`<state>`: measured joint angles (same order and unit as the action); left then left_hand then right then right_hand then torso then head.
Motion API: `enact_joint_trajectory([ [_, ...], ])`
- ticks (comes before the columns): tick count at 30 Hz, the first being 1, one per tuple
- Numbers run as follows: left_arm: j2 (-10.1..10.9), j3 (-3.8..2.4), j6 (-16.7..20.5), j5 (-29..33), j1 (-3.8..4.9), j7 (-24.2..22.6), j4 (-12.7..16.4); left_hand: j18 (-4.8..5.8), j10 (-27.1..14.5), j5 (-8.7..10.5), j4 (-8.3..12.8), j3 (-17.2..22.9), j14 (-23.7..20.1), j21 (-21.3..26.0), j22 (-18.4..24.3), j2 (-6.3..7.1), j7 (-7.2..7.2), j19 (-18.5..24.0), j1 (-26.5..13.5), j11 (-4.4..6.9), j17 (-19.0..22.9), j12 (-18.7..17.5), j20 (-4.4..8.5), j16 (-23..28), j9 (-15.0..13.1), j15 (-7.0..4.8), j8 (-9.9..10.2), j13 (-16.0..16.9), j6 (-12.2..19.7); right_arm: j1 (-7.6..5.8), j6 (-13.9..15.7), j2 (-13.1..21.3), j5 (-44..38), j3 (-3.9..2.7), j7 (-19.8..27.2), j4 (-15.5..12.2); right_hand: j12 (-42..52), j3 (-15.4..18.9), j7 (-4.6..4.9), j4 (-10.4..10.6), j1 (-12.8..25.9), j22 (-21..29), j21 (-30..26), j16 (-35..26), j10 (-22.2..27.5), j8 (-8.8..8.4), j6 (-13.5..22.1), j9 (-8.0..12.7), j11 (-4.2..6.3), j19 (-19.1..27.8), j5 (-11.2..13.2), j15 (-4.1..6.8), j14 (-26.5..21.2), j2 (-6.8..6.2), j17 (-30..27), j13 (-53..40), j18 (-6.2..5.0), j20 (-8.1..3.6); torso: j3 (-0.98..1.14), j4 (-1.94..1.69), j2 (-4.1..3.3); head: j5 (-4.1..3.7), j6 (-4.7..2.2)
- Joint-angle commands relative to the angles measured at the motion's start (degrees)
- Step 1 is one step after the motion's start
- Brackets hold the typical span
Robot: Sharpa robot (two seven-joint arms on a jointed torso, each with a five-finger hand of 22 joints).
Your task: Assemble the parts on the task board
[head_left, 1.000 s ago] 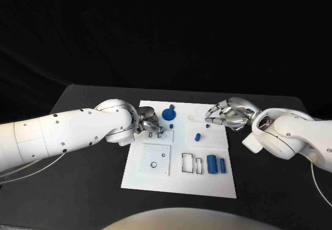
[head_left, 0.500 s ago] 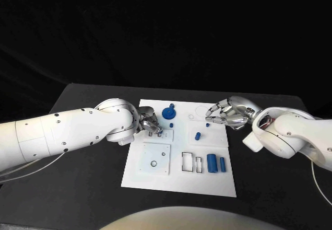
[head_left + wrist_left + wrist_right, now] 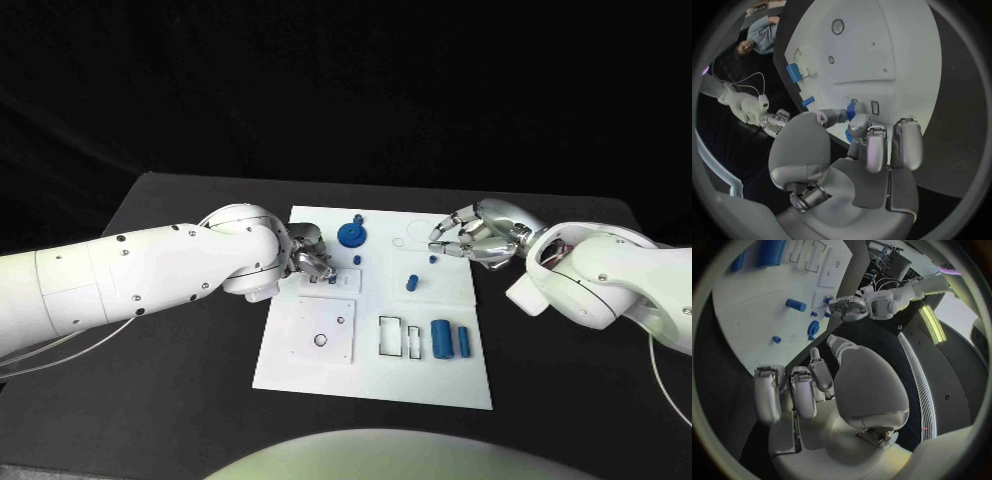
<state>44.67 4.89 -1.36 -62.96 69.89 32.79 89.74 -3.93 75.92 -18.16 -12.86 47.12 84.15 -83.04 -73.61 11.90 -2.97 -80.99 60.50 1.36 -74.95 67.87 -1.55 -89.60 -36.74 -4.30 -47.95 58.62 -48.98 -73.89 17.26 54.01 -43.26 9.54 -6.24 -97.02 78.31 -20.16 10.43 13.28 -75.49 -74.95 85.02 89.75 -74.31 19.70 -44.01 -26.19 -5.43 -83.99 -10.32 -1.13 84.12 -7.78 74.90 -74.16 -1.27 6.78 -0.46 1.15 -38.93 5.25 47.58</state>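
The white task board [image 3: 433,385] lies in the middle of the black table. My left hand [image 3: 309,262] hovers over the board's left side and pinches a small blue part [image 3: 851,111] between thumb and fingers, just above two small slots [image 3: 323,284]. My right hand [image 3: 470,238] hangs over the board's far right corner with its fingers curled in and nothing showing in them. On the board lie a blue round disc [image 3: 351,237], a short blue peg [image 3: 411,284] and two blue cylinders [image 3: 451,342].
Two black-outlined white rectangles [image 3: 391,339] sit beside the cylinders. A black ring [image 3: 319,345] and a smaller ring [image 3: 338,322] mark the raised square plate at the board's near left. Bare black table [image 3: 173,400] surrounds the board.
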Motion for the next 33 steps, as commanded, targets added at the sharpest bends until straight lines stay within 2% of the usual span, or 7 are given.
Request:
enact_joint_trajectory([
  [1, -0.24, -0.02, -1.57, -0.45, 0.0, 0.47, -0.06, 0.5, 0.41, -0.43, 12.54, 12.23, 5.83, -0.26, -0.1, -0.49, 0.11, -0.47, -0.13, 0.13, -14.98, 0.2, -0.1, -0.36, 0.02, -0.44, -0.28, 0.07, -0.26, 0.04, -0.86, 0.0, -0.64, 0.0, 0.05, -0.07, -0.17, 0.16, -0.15, 0.23, 0.6, -9.53, -0.25, -0.33, 0.3, 0.23, 0.43, -0.1, -0.02, -3.3, 0.14, 0.13, 5.48, 0.11, 13.57, 0.06, -0.34, -0.06, 0.0, 0.01, 0.01, 0.0, 0.03],
  [14, -1.02, -0.01, -2.13, -0.83, 0.0, 0.6, -0.76, 0.49, 0.32, -0.46, 12.54, 12.17, 5.78, -0.25, -0.06, -0.55, 0.11, -0.45, -0.22, 0.14, -14.83, 0.03, -0.09, -0.26, 0.03, -0.44, -0.32, -0.21, -0.25, 0.06, -0.87, -0.05, -0.64, 0.0, 0.11, -0.07, -0.17, 0.16, -0.15, 0.23, 0.6, -9.53, -0.25, -0.33, 0.3, 0.23, 0.43, -0.1, -0.02, -3.3, 0.14, 0.13, 5.48, 0.11, 13.57, 0.06, -0.34, -0.06, 0.04, 0.03, -0.02, 0.04, 0.23],
  [33, -1.17, 0.0, -5.53, -1.11, 0.01, 0.76, -0.85, 0.53, 1.17, -0.34, 12.65, 10.54, 5.85, -0.28, -0.21, -0.81, 0.27, -0.5, -0.92, 0.22, -15.05, 1.0, -0.09, -0.4, 0.18, -0.43, -0.81, 0.91, -0.35, 0.09, -0.91, 0.01, -0.64, 0.0, 0.14, -0.16, -0.14, 0.19, -0.17, 0.32, 0.62, -9.5, -0.28, -0.34, 0.26, 0.35, 0.42, -0.13, 0.0, -3.28, 0.09, 0.14, 5.47, 0.15, 13.53, 0.04, -0.35, -0.07, 0.02, 0.0, 0.03, -0.03, 0.68],
])
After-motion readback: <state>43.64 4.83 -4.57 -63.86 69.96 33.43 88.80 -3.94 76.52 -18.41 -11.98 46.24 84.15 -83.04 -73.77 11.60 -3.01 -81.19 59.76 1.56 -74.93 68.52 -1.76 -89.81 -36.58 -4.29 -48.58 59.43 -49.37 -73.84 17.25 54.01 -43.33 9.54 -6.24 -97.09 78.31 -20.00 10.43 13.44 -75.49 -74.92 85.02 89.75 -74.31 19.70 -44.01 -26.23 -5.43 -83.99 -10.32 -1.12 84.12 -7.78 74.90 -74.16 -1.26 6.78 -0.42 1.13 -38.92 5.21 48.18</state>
